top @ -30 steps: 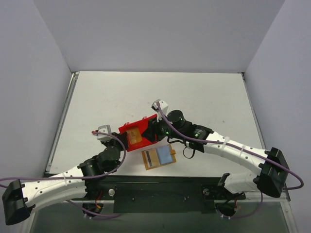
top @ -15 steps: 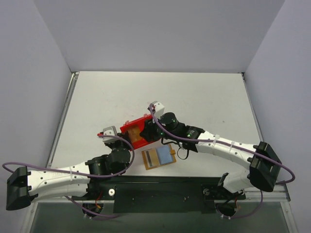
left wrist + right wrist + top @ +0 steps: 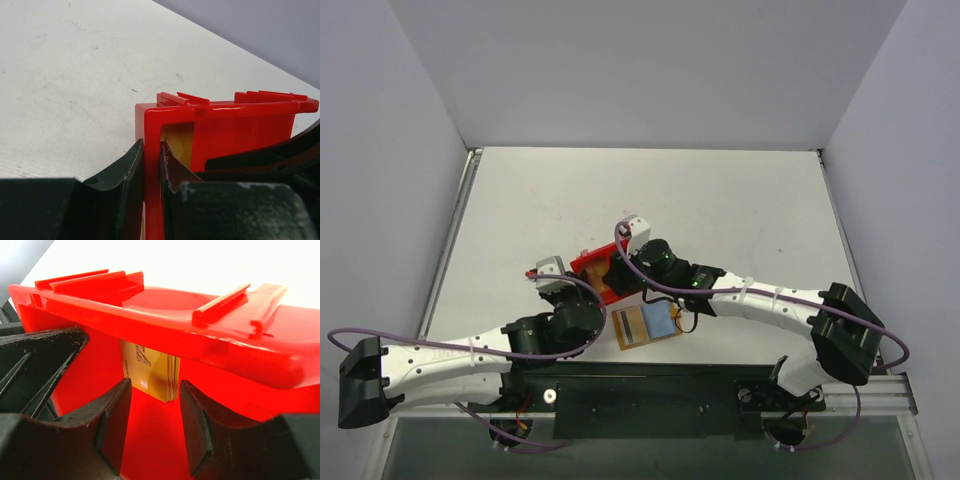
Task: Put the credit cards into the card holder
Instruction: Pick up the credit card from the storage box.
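The credit cards [image 3: 150, 372] are a golden stack standing on edge inside the red bin [image 3: 165, 320]; a yellow sliver of them [image 3: 178, 142] shows in the left wrist view. My right gripper [image 3: 155, 386] is open inside the bin, one finger on each side of the stack, not touching it. My left gripper [image 3: 152, 150] is shut on the bin's red wall [image 3: 151, 125]. The card holder [image 3: 647, 323] lies open on the table just near-right of the bin [image 3: 592, 268], its light blue panel up. From above, both grippers [image 3: 586, 298] [image 3: 622, 272] meet at the bin.
The right arm's purple cable [image 3: 720, 292] loops just above the card holder. The table's near edge and black rail [image 3: 640, 385] lie just in front of the card holder. Grey walls close in the left, right and far sides.
The left arm is still on the bin's near-left wall. The right gripper has moved left and down into the bin. The bin has turned slightly.
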You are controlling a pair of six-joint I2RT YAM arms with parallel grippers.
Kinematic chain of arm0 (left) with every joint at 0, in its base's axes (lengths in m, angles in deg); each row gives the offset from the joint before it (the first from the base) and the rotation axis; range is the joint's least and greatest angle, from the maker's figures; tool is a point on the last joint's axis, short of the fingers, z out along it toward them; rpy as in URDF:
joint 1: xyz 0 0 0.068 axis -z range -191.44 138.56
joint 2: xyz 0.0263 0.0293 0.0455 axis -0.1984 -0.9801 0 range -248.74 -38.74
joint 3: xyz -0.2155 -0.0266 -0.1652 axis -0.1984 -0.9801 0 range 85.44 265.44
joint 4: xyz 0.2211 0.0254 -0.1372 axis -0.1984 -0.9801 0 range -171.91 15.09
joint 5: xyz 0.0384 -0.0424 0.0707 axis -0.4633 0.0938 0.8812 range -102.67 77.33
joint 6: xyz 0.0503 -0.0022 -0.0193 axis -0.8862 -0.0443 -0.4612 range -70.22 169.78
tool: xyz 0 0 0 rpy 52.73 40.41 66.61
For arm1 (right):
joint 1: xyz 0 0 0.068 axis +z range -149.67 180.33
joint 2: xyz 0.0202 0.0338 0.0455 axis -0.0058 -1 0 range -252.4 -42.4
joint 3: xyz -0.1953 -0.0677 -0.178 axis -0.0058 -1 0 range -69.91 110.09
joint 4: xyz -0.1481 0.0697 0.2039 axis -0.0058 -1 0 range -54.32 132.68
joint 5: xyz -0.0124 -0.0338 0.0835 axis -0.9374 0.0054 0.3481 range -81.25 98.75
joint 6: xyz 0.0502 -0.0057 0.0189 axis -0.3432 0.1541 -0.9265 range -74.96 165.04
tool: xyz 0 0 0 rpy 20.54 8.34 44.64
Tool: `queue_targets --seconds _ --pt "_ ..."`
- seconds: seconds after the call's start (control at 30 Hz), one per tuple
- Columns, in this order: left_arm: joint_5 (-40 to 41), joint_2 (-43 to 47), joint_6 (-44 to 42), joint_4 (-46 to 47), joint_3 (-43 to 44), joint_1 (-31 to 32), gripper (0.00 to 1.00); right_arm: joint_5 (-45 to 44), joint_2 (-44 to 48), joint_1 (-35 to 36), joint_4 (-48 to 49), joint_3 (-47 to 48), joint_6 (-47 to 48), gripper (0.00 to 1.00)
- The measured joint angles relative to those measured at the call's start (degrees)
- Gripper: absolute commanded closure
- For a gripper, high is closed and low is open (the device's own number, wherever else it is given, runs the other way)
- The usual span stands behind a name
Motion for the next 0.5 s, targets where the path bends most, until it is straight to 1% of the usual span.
queue_targets --seconds 0.23,0.5 --pt "-0.98 -1.18 2.67 -2.05 1.25 0.0 1.0 -1.07 -1.18 0.35 1.05 0.0 0.63 0.6" --pt "-1.14 -1.57 2.67 -4.09 1.25 -0.09 1.0 -1.86 -4.04 0.37 1.01 0.46 0.63 0.6"
